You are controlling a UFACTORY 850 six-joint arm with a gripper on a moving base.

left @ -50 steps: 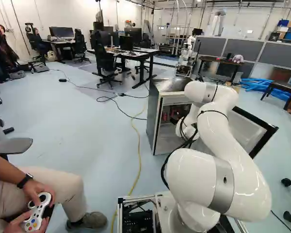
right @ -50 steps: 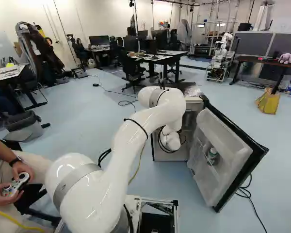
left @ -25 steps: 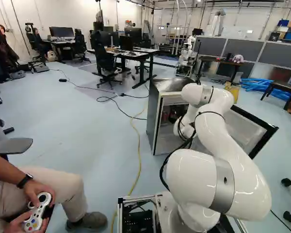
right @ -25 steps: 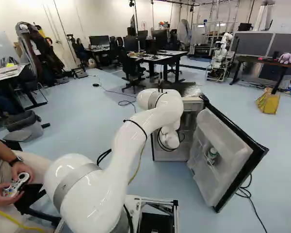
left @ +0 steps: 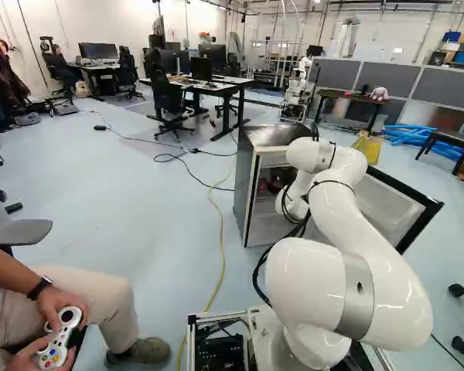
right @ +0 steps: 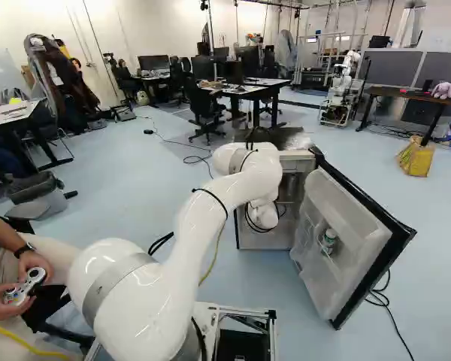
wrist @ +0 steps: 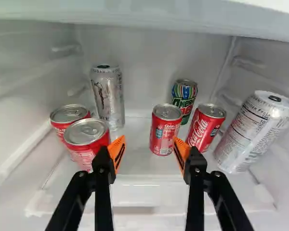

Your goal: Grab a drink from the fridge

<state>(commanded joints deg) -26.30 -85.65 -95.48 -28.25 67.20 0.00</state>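
Left base view: the arm point(left: 371, 255) had dipped slightly at its upper joint since the earlier frame; the fridge point(left: 245, 182) had not shifted. Wrist view: the hand point(wrist: 149, 140) stood with fingers well apart — nothing clamped. Drink cans stood on the fridge shelf point(wrist: 147, 192): one small red can point(wrist: 164, 137) ahead, between the finger lines; another red can point(wrist: 89, 144) just beside one orange pad point(wrist: 117, 150) — contact uncertain.

A lab: another robot point(left: 296, 86), office desks point(left: 209, 83) and grey partitions point(left: 384, 79).
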